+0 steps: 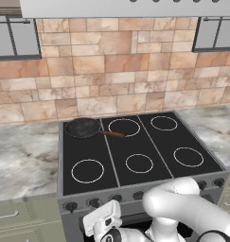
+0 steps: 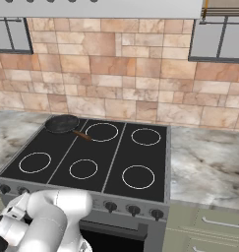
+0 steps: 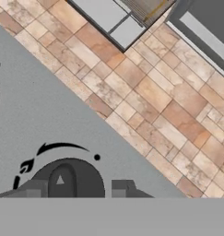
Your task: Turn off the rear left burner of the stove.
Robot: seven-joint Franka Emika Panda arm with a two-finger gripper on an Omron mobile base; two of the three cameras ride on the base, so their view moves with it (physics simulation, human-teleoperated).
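Frying pan [image 1: 82, 127]: dark, round, sits on the rear left burner [image 1: 83, 126] and hides its ring; brown handle [image 1: 112, 134] points right toward the rear middle ring [image 1: 124, 127].
Stove [image 1: 111, 163]: flat black glass top, thin white rings, two thin lines split the top into three strips; grey steel front with a row of small black knobs.
Surroundings: marbled grey countertop [image 1: 22, 158] on both sides, tan stone tile backsplash [image 1: 111, 71], grey hood [image 1: 126, 7] overhead, pale green drawers [image 2: 209, 226] below the counter at right.
My arm: white, low in front of the stove face, covering part of the knob row in both base views.
Knob [image 3: 69, 177]: in hand view, a round black knob with a small pale triangle marker, on the grey steel panel [image 3: 49, 120]; black arc arrow and dots printed around it.
My gripper [image 3: 76, 189]: one grey fingertip [image 3: 32, 189] left of the knob, one right of it, so my fingers straddle it; spread partway, can't tell if they touch it.
Burner vs fingers: rear left burner is at the far back corner of the top, well apart from my fingers down at the front panel.
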